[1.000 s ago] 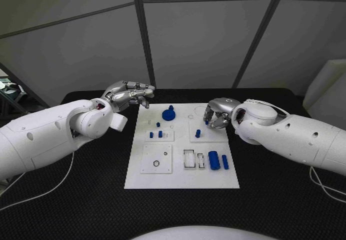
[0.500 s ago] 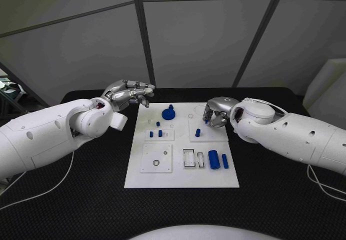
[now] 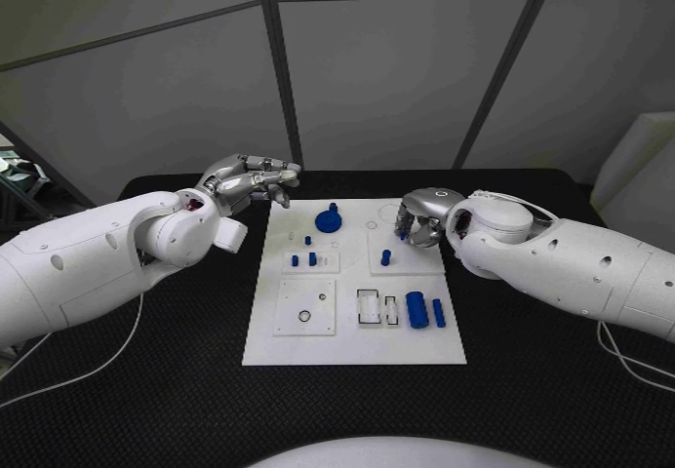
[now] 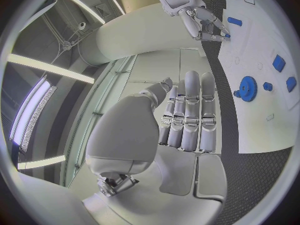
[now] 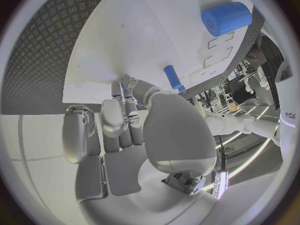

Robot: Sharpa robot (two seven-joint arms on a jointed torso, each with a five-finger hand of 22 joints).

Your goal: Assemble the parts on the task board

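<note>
The white task board [image 3: 352,341] lies mid-table. On it are a blue gear [image 3: 330,222], two short blue pegs [image 3: 296,260] on the small left plate and one behind it, one upright peg [image 3: 387,258], a thick blue cylinder [image 3: 416,310] and a thin blue bar [image 3: 439,313]. My right hand [image 3: 422,222] hovers over the board's back right part, fingers curled down, and seems to pinch a small blue part [image 5: 123,87] at its fingertips. My left hand [image 3: 251,181] is raised off the board's back left corner, fingers [image 4: 190,110] straight and side by side, holding nothing. The left wrist view shows the gear [image 4: 249,89].
Black matting [image 3: 155,390] surrounds the board on all sides. Grey panels stand behind the table. In the right wrist view the thick cylinder [image 5: 226,18] and the upright peg [image 5: 172,78] sit on the board [image 5: 137,40] past my fingers.
My right hand has stayed in place. My left hand has not moved. The parts on the board lie as before.
</note>
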